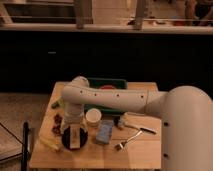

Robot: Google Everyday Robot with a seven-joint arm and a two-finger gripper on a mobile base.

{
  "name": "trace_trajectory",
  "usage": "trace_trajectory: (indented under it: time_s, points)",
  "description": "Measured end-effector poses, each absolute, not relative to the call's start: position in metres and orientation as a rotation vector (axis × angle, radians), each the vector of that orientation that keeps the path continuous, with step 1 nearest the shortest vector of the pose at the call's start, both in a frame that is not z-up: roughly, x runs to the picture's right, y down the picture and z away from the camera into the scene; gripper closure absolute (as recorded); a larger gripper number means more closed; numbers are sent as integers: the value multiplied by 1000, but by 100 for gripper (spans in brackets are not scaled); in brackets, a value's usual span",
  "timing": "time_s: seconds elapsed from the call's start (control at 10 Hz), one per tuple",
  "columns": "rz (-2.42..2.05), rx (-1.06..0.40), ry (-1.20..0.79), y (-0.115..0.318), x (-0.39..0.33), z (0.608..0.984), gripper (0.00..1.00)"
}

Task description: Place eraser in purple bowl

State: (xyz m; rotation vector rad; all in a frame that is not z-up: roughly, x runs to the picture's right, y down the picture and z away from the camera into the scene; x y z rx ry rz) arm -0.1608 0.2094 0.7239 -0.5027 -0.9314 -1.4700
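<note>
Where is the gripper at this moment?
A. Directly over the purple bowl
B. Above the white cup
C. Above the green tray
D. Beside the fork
A: the gripper hangs straight above the purple bowl at the table's front left, well left of the white cup and fork.

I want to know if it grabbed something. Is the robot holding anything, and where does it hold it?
The gripper hangs right over the purple bowl, with the pale eraser at its tip. Whether the eraser is still pinched or already lying in the bowl cannot be told.

a white cup (93,117), blue-grey pad (105,131), fork (126,140) and green tray (119,83) sit on the wooden table (140,155).
</note>
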Motion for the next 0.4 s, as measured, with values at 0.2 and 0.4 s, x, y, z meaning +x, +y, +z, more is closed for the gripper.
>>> trace_trajectory:
  time_s: [0.2, 0.4]
  points:
    - [-1476, -503, -930, 210, -161, 723, 20]
    - [-1462, -494, -906, 198, -159, 719, 20]
